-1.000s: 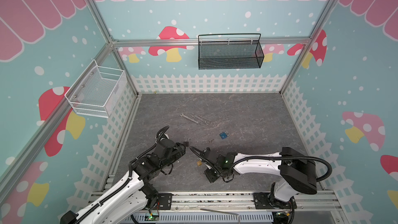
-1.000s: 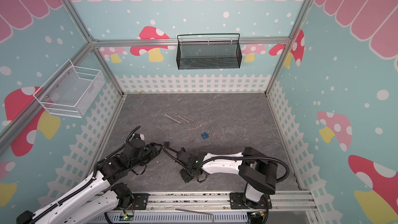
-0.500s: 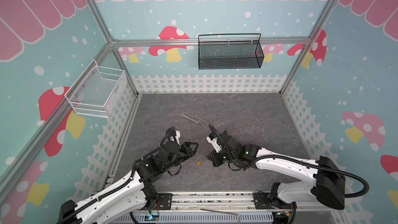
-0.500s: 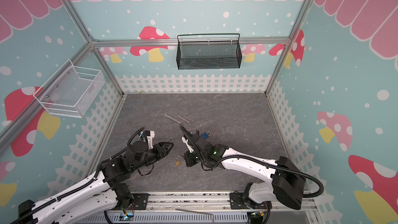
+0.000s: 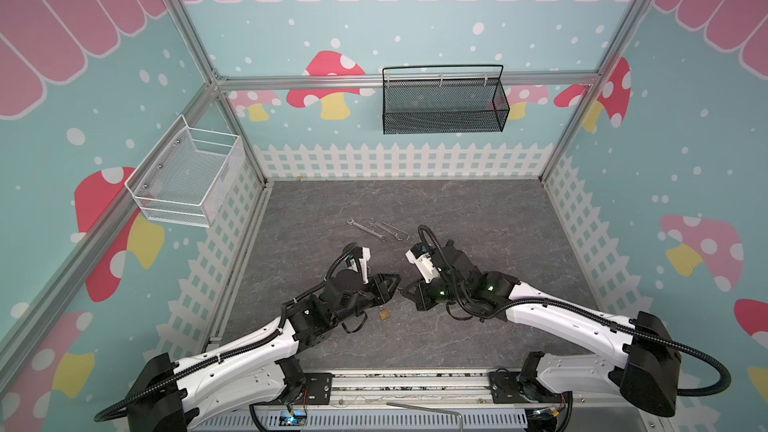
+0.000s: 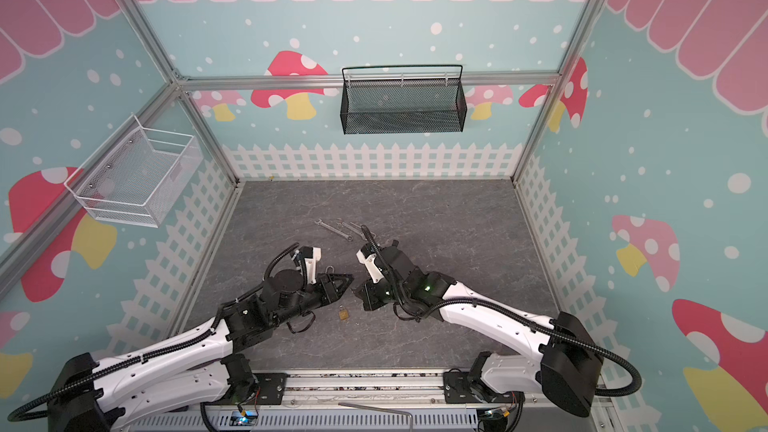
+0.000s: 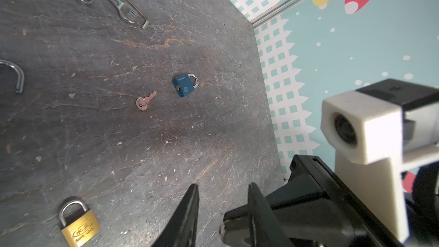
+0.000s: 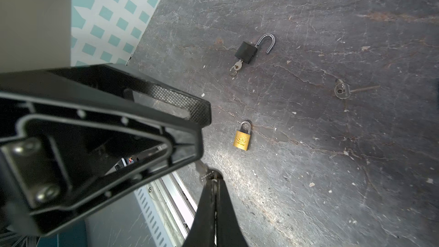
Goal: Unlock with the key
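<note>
Grey, stone-patterned tabletop [image 5: 478, 222] inside a booth with pastel mushroom walls. Two robot arms reach in from the near edge, and their grippers meet tip to tip near the middle of the near half.

The right gripper [image 8: 212, 177] is pressed fully closed, pinching a small silver key [image 8: 201, 167]. The key pokes out from the fingertips toward the left gripper [image 7: 223, 185]. The left gripper's jaws stand partly apart with a clear gap, and nothing shows between them. In the right wrist view the key's free end lies right at the edge of the left gripper, but I cannot tell whether they touch.

A brass padlock [image 5: 384, 314] lies flat on the tabletop, shackle closed, just nearer the arms' bases than the two gripper tips. Neither gripper touches it.

Other items lie apart on the tabletop:
- A black padlock [image 8: 246, 52] has its shackle swung open and a ringed key [image 8: 236, 67] in its base.
- A blue padlock [image 7: 184, 86] lies closed, with a copper key [image 7: 144, 100] near it.
- Several wrenches [image 5: 372, 229] lie farther back.
</note>
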{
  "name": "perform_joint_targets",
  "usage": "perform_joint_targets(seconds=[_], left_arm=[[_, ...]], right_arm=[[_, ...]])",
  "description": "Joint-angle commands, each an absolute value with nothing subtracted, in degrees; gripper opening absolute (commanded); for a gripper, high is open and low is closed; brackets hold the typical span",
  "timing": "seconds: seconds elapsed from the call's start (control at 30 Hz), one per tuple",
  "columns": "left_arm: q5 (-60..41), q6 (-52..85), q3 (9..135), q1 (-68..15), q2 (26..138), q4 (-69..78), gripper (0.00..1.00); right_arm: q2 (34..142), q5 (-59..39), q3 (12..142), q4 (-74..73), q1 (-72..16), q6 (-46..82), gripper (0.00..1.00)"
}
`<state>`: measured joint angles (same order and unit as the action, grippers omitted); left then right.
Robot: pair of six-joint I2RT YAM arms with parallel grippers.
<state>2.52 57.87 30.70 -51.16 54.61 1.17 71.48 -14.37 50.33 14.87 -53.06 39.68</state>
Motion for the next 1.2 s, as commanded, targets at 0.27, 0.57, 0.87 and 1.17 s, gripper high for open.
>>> perform_joint_targets(seconds=[0.27, 0.57, 0.87, 1.17], left_arm=[[2.11, 58.83, 29.27, -51.59, 56.94, 5.98, 0.22], [2.41, 59.47, 28.76, -51.59, 57.53, 7.38, 0.01], [3.07, 51.95, 28.36, -50.16, 54.89, 10.96, 0.00], [-10.75, 41.46, 30.58, -44.66, 55.47, 22.05, 0.00]], right_arm=[[70.53, -15.01, 52.38, 12.65, -52.21, 40.34, 0.00], [70.62, -14.53, 52.06, 12.47, -52.04, 40.12, 0.00], [67.19, -16.62, 50.90, 12.16, -50.08, 38.15, 0.32], [61.96, -41.91, 45.96, -0.63, -39.56, 37.76, 0.50]])
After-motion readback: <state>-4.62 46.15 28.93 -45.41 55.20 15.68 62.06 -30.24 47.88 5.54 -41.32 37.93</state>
